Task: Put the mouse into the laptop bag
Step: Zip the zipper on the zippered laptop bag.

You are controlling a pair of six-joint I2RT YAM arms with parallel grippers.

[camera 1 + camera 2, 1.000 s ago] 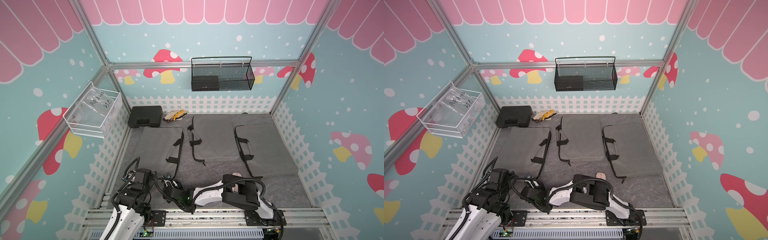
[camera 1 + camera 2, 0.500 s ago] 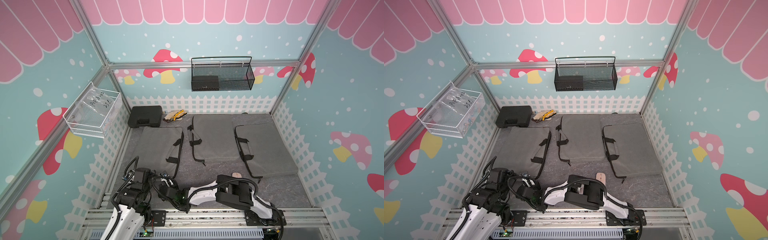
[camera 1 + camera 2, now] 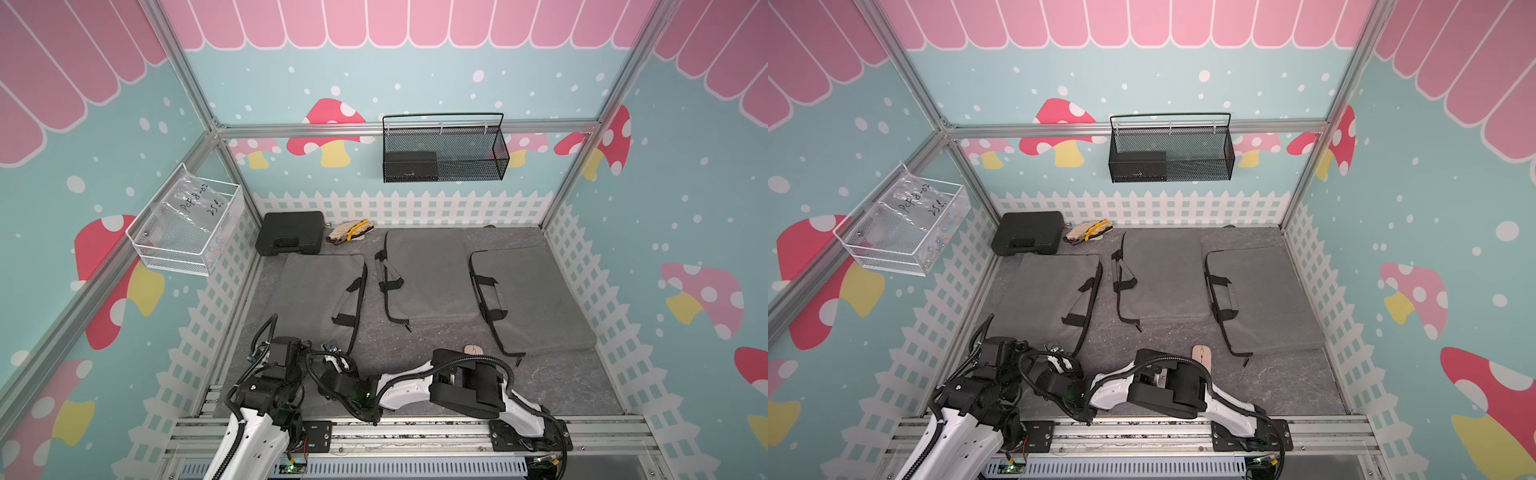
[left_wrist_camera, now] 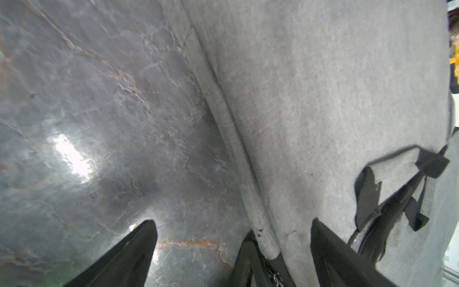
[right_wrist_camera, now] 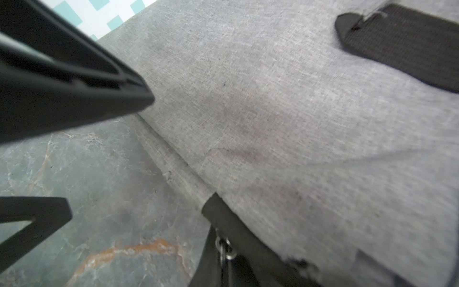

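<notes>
Mouse (image 3: 472,349): pink, lying on the table (image 3: 552,386) at 8 o'clock of the right laptop bag (image 3: 536,299), outside it and well apart from both grippers.

Left gripper (image 4: 231,222): jaws standing wide, straddling the 6 o'clock corner of the left laptop bag (image 3: 316,295), holding nothing.

Right gripper (image 3: 334,358): fingers pressing fully together beside that corner's zipper pull (image 5: 224,247). Whether it is gripping the pull, cannot tell.

Three laptop bags (image 3: 316,291) (image 3: 432,274) (image 3: 536,299), one mouse (image 3: 471,349), two baskets (image 3: 469,162) (image 3: 174,259)

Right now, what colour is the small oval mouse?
The small oval mouse is pale pink, clearest in a top view.
</notes>
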